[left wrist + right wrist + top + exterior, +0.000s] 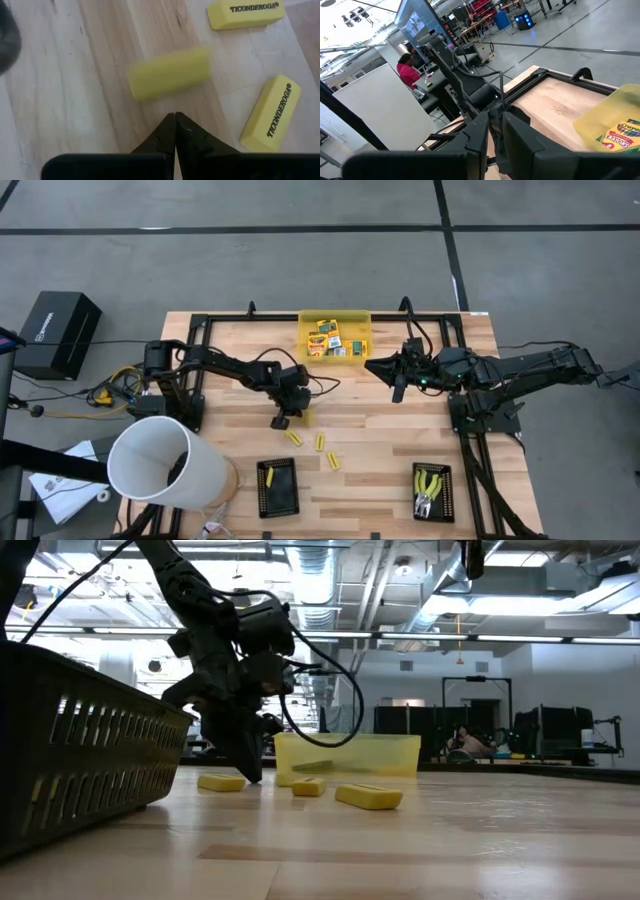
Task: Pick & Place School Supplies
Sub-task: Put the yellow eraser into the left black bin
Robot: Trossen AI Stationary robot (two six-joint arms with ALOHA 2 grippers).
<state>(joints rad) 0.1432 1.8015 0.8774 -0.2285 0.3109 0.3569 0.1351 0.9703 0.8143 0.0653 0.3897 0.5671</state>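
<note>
My left gripper [282, 421] [175, 118] is shut and points down, with its tips low over the wood [250, 772]. It touches none of the short yellow sticks. One stick [170, 73] lies just beyond its tips and looks blurred. Two more sticks printed TICONDEROGA [245, 12] [272, 112] lie flat nearby [320, 442] [368, 797]. Another stick [270, 476] lies in the left black tray. Two tools with yellow-green handles [430, 486] lie in the right black tray. Printed boxes [330, 340] sit in the translucent yellow bin. My right gripper [398, 387] [495, 125] waits, slightly open, right of the bin.
The yellow bin [353, 317] stands at the table's far edge, between the arms. The black trays [291, 503] [446, 511] sit along the near edge. A white bucket [150, 462] overhangs the near left corner. Bare wood lies between the trays. People show in the room behind.
</note>
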